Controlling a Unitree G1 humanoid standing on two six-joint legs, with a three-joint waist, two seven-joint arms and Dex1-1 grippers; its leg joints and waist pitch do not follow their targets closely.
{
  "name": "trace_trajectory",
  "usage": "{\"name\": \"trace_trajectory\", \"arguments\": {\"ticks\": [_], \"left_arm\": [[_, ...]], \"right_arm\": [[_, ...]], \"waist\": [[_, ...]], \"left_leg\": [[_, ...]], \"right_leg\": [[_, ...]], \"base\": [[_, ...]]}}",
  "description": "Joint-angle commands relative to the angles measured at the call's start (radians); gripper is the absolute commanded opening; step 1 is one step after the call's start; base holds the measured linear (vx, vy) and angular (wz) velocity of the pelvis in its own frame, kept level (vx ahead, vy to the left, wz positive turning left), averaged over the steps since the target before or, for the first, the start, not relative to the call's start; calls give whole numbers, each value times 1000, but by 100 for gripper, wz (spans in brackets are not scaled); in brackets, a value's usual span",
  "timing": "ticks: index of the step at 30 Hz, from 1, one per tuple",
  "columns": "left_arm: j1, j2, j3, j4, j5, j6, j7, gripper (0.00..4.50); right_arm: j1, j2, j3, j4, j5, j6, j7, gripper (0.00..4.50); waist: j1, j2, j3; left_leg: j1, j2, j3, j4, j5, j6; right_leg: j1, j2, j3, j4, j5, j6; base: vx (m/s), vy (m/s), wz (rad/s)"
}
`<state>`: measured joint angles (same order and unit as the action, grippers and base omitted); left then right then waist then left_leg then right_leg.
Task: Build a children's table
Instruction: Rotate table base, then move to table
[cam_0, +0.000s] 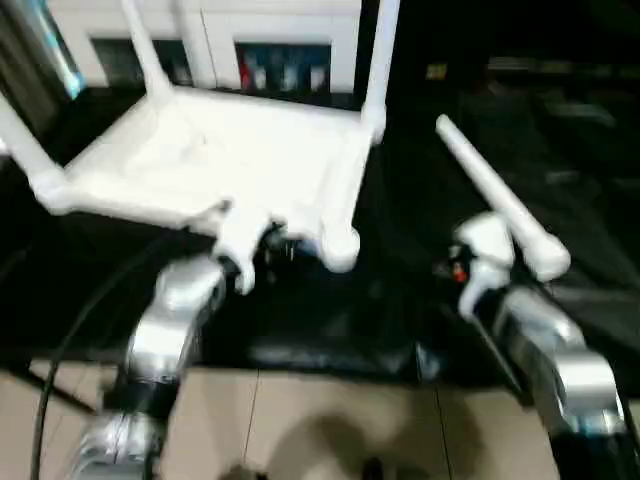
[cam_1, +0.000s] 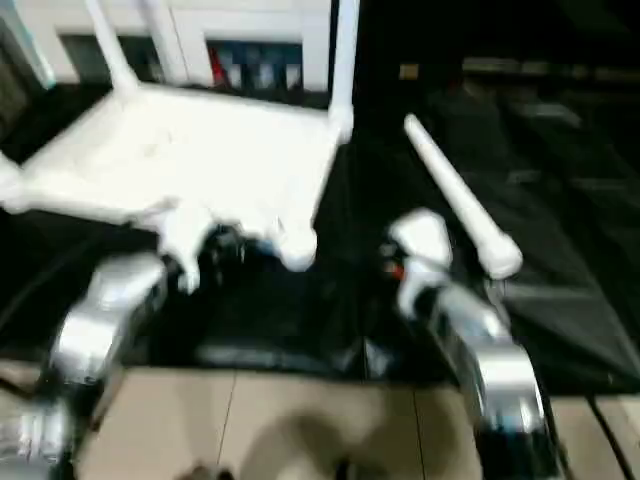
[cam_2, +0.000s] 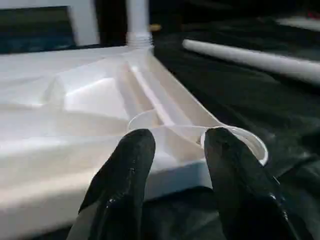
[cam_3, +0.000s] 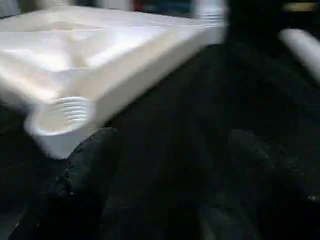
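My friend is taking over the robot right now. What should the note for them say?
Left end effector: open, holding nothing, right at the empty near corner socket of the table top.
Right end effector: open, holding nothing, hovering over the black cloth.
Table top lies upside down on the cloth.
Done: three legs stand up in their sockets, for example the far right leg.
Left: the fourth leg lies loose on the cloth to the right of the top. Pick it up and fit it into the empty near socket.

The table and loose leg were all white, the cloth beneath black, the floor at bottom beige tile.
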<state>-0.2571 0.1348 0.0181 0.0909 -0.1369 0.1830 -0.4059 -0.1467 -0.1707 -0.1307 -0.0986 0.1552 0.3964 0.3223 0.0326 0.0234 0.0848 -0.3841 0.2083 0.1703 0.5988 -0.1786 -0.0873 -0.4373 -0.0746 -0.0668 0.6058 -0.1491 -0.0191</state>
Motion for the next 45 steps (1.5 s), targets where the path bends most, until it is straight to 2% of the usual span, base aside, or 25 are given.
{"name": "trace_trajectory", "arguments": {"ticks": [1,6,18,21,22,24,26,27,28,29,30,31,32,33,34,36,37,38,39,40,41,42,43,44,45], "left_arm": [[25,-17,41,-71,-11,25,91,203],[34,-41,78,-48,92,-14,236,203],[46,-39,59,-110,119,45,292,203],[57,-40,47,-117,138,52,300,203],[64,-43,50,-122,132,55,301,203],[71,-46,53,-128,126,57,303,203],[85,-44,54,-145,116,77,302,203],[91,-35,46,-155,120,88,296,203],[95,-31,43,-161,124,90,293,203],[97,-28,40,-165,129,91,291,203],[96,-27,41,-166,129,90,288,203],[95,-26,42,-167,126,85,284,203],[95,-27,44,-173,119,85,279,203],[95,-27,45,-175,115,85,276,203],[95,-28,47,-180,110,84,273,203],[99,-27,53,-196,93,91,271,203],[99,-27,53,-196,93,91,271,203],[100,-25,56,-199,89,95,271,203],[99,-24,56,-200,88,97,273,203],[101,-24,58,-204,88,99,277,203],[105,-23,59,-208,89,102,279,203],[110,-23,60,-213,90,103,280,203],[113,-23,61,-216,90,104,281,203],[115,-23,61,-218,89,104,282,203],[115,-22,61,-217,88,104,282,203]], "right_arm": [[3,26,-35,-56,-18,-28,-88,377],[53,68,20,-46,-27,-27,-115,377],[75,62,113,-24,-79,-69,-97,377],[71,65,120,-34,-72,-57,-100,377],[70,69,118,-33,-70,-55,-100,377],[70,71,116,-31,-69,-55,-100,377],[73,79,115,-28,-66,-57,-103,377],[75,84,117,-29,-61,-57,-103,377],[77,87,118,-31,-56,-55,-102,377],[78,89,120,-33,-50,-54,-102,377],[77,91,126,-34,-46,-49,-99,377],[77,92,133,-33,-42,-48,-90,377],[77,93,138,-32,-40,-47,-84,377],[77,94,139,-31,-40,-47,-83,377],[76,94,139,-32,-36,-47,-80,377],[71,96,138,-31,-29,-47,-75,377],[71,96,138,-31,-29,-47,-75,377],[65,96,139,-27,-29,-47,-74,377],[63,96,139,-25,-29,-48,-73,377],[58,96,138,-22,-27,-49,-71,377],[52,94,139,-18,-27,-52,-66,377],[48,90,142,-14,-27,-57,-63,377],[42,88,143,-10,-23,-58,-59,377],[38,78,151,-7,-35,-65,-54,377],[35,71,157,-4,-43,-69,-52,377]], "waist": [[2,-9,-84],[0,-8,-79],[3,-9,-92],[-21,9,-90],[-27,28,-90],[-29,39,-86],[-28,8,-79],[-25,-45,-84],[17,-56,-99],[22,-62,-92],[34,-57,-83],[35,-55,-83],[35,-18,-82],[19,-9,-85],[26,12,-94],[23,19,-85],[16,5,-67],[13,-9,-48],[10,-9,-37],[-25,-18,-34],[-8,48,-55],[45,68,-49],[24,16,-59],[18,-21,-60],[25,-41,-27]], "left_leg": [[5,10,5,-64,-207,57],[13,1,-1,-69,-304,34],[9,3,-4,-72,-293,30],[37,55,-44,-101,-319,28],[53,146,-92,-141,-305,82],[60,211,-107,-171,-306,146],[45,167,-64,-149,-343,214],[14,-30,40,25,-385,182],[-25,-80,15,119,-240,163],[-50,-74,1,113,-159,140],[-51,-67,-18,73,-113,109],[-46,-67,-23,52,-118,119],[-21,-33,-49,-2,-113,156],[-42,-12,-82,-17,-111,181],[-5,41,-103,-31,-143,194],[33,95,-106,-54,-280,182],[33,74,-81,-59,-356,145],[78,-5,-34,-9,-399,94],[114,-32,-14,21,-404,81],[148,-36,2,45,-457,91],[168,41,-36,5,-588,95],[22,85,-31,-181,-918,-16],[67,107,-47,-167,-899,28],[128,57,-42,-97,-842,24],[115,-11,-18,3,-691,7]], "right_leg": [[66,-39,34,-84,-318,-164],[50,-33,25,-115,-530,-14],[52,-33,29,-107,-425,-26],[49,23,-17,-98,-263,-85],[46,11,-24,-44,-168,-144],[30,-6,-33,30,-113,-184],[33,-33,-4,31,-100,-233],[38,-25,17,-90,-281,-240],[92,-105,70,-122,-554,-125],[93,-110,74,-117,-626,-3],[86,-106,79,-117,-693,198],[85,-96,76,-119,-669,249],[92,-102,52,-135,-556,223],[102,-63,12,-117,-450,213],[91,-71,-1,-124,-379,163],[86,-86,2,-116,-341,30],[88,-93,-1,-135,-420,1],[65,-93,-43,-198,-727,67],[40,-84,-78,-238,-872,119],[31,0,-207,-321,-917,272],[85,-11,-226,-246,-709,247],[164,10,-95,132,-305,-1],[164,-8,-44,151,-347,10],[141,-66,45,51,-652,21],[99,-124,61,-104,-985,19]], "base": [[0,0,0],[0,0,0],[0,0,0],[0,0,0],[29,-85,6],[33,-105,5],[38,-180,5],[16,-189,3],[-3,-168,-4],[-3,-168,-4],[-16,-155,-1],[-25,-105,2],[-25,-105,2],[-24,-79,-13],[-7,-79,-4],[-2,-68,6],[0,0,0],[0,0,0],[-80,-21,9],[-58,14,2],[-58,14,2],[230,128,-16],[283,56,-18],[283,56,-18],[117,-81,-19]]}}
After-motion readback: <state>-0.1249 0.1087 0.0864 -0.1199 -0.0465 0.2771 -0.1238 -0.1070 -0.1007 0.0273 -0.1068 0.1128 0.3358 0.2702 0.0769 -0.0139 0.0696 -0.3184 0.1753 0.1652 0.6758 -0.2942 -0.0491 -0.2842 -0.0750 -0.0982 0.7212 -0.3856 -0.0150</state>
